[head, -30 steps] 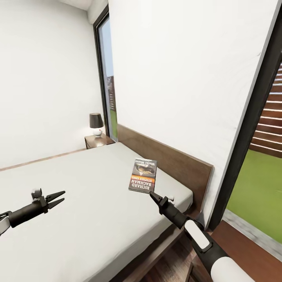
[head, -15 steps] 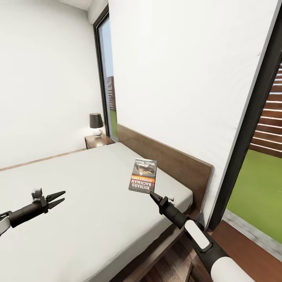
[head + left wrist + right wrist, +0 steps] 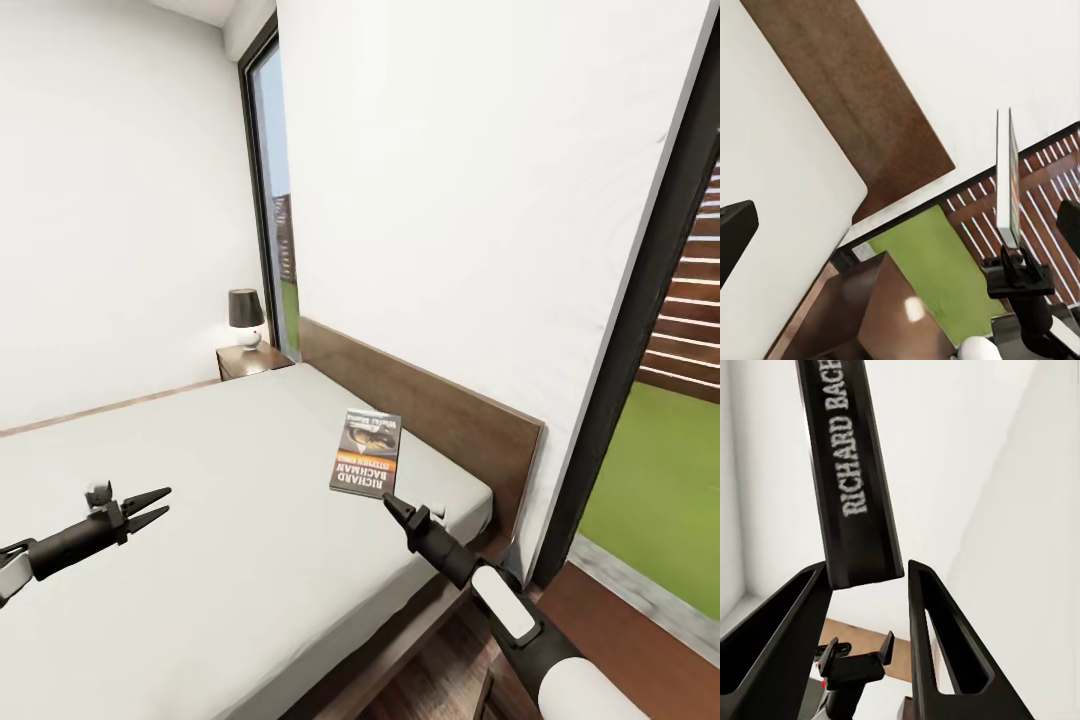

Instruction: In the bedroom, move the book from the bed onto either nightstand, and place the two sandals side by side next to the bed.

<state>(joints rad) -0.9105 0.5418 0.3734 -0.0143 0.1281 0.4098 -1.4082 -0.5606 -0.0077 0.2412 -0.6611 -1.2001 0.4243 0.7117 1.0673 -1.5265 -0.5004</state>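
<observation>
The book (image 3: 366,453), dark with an orange band and "RICHARD BACHMAN" lettering, stands on end just above the bed (image 3: 230,450) near the headboard (image 3: 450,415). My right gripper (image 3: 392,506) is shut on its lower edge. In the left wrist view the book (image 3: 1007,180) shows edge-on, upright over the right gripper (image 3: 1009,259). The right wrist view has the book's spine (image 3: 851,472) pinched between the fingers (image 3: 926,607). My left gripper (image 3: 152,508) hangs open over the mattress, well left of the book. One nightstand (image 3: 252,360) stands at the bed's far corner. The sandals are out of view.
A black-shaded lamp (image 3: 244,315) sits on the far nightstand. Tall dark-framed windows (image 3: 268,200) flank the white wall behind the headboard. Another dark-brown cabinet (image 3: 889,319) stands by the bed's near corner, below my right arm. Wood floor (image 3: 610,620) runs along the right.
My right gripper and the book have dropped slightly and come a little nearer to me. The left gripper has edged a little to the right.
</observation>
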